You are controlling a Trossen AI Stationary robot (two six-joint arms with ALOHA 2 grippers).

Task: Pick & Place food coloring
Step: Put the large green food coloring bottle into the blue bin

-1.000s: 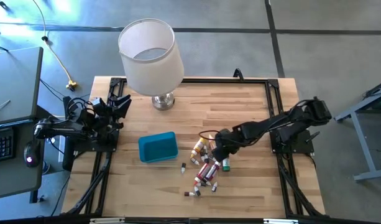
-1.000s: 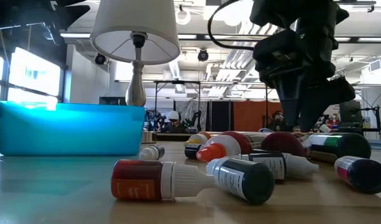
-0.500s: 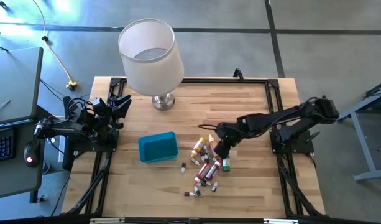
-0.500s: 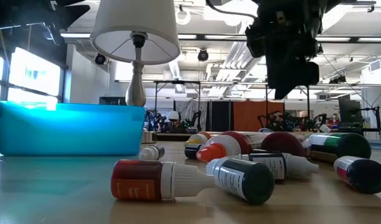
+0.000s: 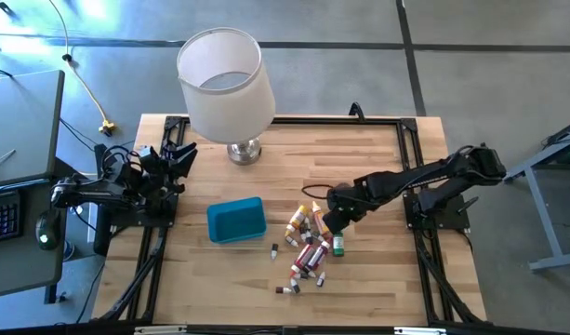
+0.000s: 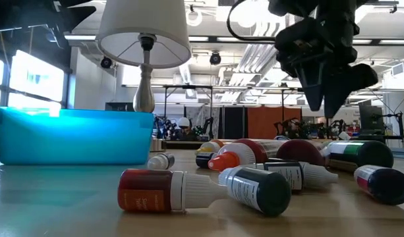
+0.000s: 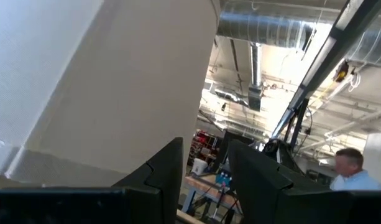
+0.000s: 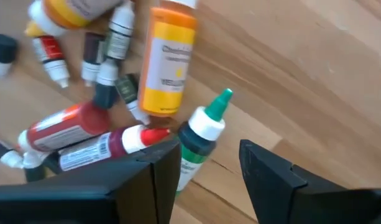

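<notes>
Above the pile's right edge, right tool (image 5: pixel 336 221) is hovering open over the green bottle (image 8: pixel 199 144), lying flat

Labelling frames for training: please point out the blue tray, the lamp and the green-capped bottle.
blue tray (image 5: pixel 236 221): high view, its floor.
lamp (image 5: pixel 224 79): high view, its shade.
green-capped bottle (image 8: pixel 202 135): right wrist view, white shoulder.

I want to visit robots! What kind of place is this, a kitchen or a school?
Probably a robot lab or workshop. A wooden table has two robot arms bolted on, a computer keyboard sits beside it, and bare ceiling pipes run overhead.
</notes>
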